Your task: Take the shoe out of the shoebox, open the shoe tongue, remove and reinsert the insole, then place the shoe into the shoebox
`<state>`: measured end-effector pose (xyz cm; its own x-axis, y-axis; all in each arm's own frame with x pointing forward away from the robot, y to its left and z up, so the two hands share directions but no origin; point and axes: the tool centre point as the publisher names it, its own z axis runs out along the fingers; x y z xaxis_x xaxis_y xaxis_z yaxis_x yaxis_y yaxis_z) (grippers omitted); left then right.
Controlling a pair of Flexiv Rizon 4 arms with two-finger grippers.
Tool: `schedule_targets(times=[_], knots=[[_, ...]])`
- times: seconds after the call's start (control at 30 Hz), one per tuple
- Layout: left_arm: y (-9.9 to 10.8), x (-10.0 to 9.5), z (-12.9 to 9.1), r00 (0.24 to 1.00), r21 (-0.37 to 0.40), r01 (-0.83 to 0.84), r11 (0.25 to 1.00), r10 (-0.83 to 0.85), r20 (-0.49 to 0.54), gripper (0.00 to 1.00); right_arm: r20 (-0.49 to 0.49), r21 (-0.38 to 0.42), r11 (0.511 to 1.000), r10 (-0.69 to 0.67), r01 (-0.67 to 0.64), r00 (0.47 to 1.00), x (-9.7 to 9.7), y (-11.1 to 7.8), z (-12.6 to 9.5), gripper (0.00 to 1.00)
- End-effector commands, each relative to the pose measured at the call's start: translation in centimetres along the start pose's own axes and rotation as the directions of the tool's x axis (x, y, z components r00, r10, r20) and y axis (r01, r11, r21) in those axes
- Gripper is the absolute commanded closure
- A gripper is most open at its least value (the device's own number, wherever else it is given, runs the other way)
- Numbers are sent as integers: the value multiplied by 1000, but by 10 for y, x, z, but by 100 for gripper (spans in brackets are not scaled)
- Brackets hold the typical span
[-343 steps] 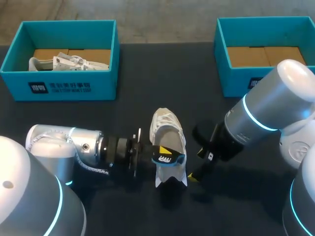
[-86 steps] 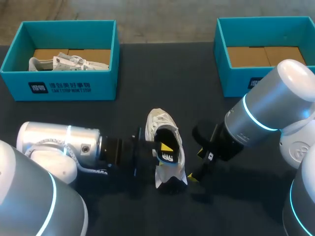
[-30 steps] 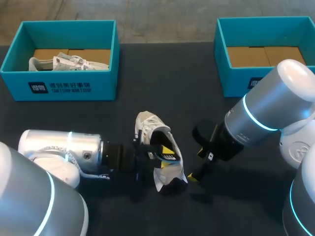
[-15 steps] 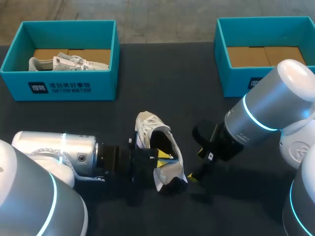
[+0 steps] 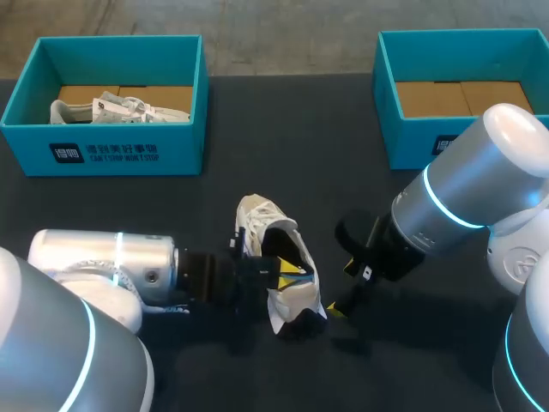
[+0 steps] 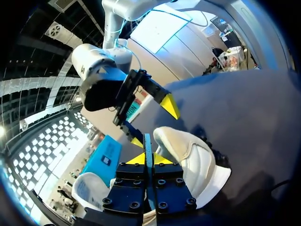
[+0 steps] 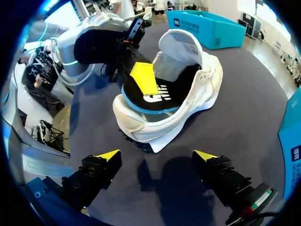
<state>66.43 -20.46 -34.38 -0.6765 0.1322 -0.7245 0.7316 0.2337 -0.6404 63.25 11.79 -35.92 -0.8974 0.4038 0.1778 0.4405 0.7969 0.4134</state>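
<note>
White shoe sits mid tabletop, well apart from the left shoebox and right shoebox. The left tool pinches the black insole's edge. The right tool hangs wide open, holding nothing, near the heel.

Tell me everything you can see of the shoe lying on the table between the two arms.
The shoe is a white low sneaker with a cloth-like upper, light lining and dark tread under the heel. It rests on the dark table, toe pointing away from the robot and heel toward the open right gripper, which is clear of it. Its tongue stands lifted. A black, blue-edged insole rises out at the heel, pinched by the left gripper.
</note>
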Motion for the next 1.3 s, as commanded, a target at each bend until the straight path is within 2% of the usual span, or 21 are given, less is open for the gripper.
schedule_targets(times=[0.03,0.2,0.53,0.6,0.73,1.3], knots=[[8,0,9,1000,-23,3,1000,-3,-8,100,0,-3,1000,1,-1,1000,1,0,1,0],[15,-1,7,1000,-44,13,999,-13,-7,100,0,-3,1000,1,-1,1000,1,0,1,0],[10,-3,-1,999,-31,32,999,-32,-2,100,0,-3,1000,1,-1,1000,1,0,1,0],[7,-3,-2,999,-29,34,999,-34,-3,84,0,-3,1000,1,-1,1000,1,0,1,0],[2,-3,-4,999,-23,37,999,-38,-4,80,0,-3,1000,1,-1,1000,1,0,1,0],[-17,-3,-6,1000,-8,23,1000,-23,-15,87,0,-3,1000,1,-1,1000,1,0,1,0]])
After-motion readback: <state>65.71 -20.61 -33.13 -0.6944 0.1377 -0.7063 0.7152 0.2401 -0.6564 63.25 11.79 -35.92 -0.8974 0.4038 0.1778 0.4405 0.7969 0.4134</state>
